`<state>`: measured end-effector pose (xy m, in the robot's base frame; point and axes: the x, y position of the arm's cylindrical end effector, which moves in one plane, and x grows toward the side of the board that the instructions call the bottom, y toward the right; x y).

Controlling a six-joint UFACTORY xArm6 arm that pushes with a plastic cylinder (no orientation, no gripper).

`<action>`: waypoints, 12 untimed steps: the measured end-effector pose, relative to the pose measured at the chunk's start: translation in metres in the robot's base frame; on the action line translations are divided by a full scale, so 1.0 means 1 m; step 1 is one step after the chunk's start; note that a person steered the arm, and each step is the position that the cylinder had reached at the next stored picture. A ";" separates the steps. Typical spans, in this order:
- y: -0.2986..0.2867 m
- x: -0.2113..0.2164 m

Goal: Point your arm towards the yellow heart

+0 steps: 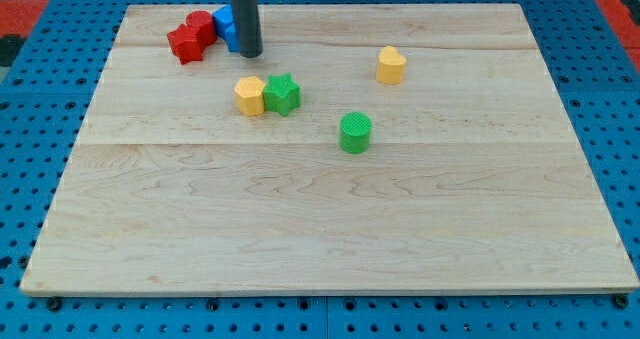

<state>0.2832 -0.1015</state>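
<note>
Green cylinder nearest, mid-board, standing alone. Behind it toward the view's left: yellow block, shape hard to call, touching green star. Yellow heart at the view's upper right, well apart from all; lobes vs point not readable, so no axis call. Top left: 2 red blocks, shapes unclear, beside 2 blue blocks partly hidden by the rod. My tip touches the nearer blue block; bare rod, nothing grasped.
</note>
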 end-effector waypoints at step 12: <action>-0.009 -0.070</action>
<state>0.2127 -0.1107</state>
